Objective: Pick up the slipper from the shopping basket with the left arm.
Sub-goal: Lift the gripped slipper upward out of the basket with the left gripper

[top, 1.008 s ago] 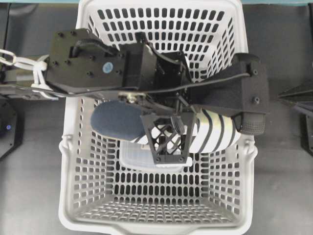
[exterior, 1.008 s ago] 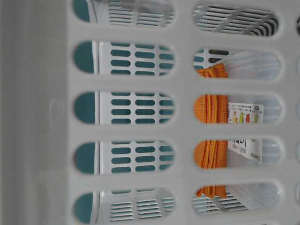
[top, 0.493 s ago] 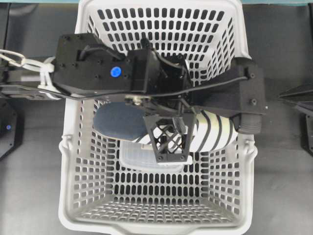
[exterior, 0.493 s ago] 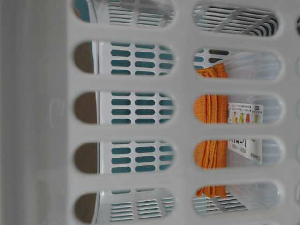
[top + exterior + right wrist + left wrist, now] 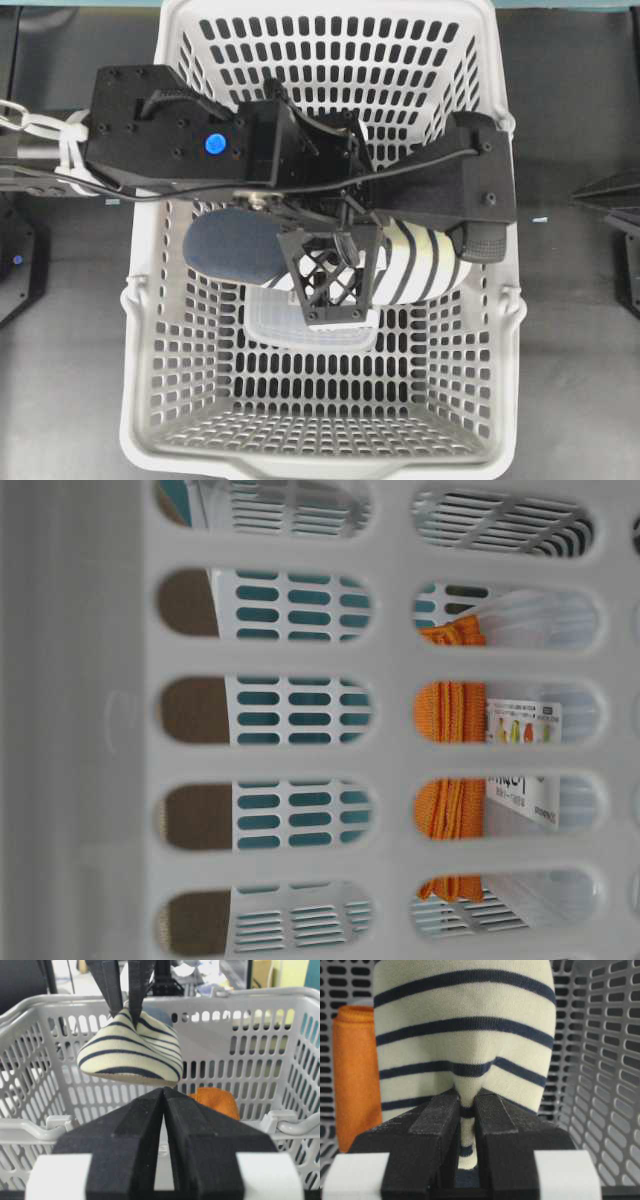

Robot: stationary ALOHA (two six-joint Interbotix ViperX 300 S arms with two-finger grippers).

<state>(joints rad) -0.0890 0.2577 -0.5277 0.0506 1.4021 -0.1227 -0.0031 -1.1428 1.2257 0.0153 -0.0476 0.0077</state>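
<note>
The slipper (image 5: 425,265), cream with navy stripes and a navy insole (image 5: 235,245), hangs over the inside of the light grey shopping basket (image 5: 150,300). My left gripper (image 5: 332,292) is shut on a fold of its striped toe cover (image 5: 465,1035), pinched between the black pads (image 5: 437,1112). In the right wrist view the slipper (image 5: 130,1055) dangles from the left arm's fingers (image 5: 127,985), clear of the basket floor. My right gripper (image 5: 163,1091) is shut and empty, outside the basket's near rim (image 5: 30,1127).
A folded orange cloth (image 5: 355,1075) and a clear plastic container (image 5: 290,325) lie on the basket floor below the slipper. The cloth (image 5: 450,710) shows through the slotted wall (image 5: 390,760). The right gripper (image 5: 605,195) stays at the far right edge.
The left arm has shifted a little to the left with the slipper in its grip. In the table-level view a brown shape has come in behind the left slots.
</note>
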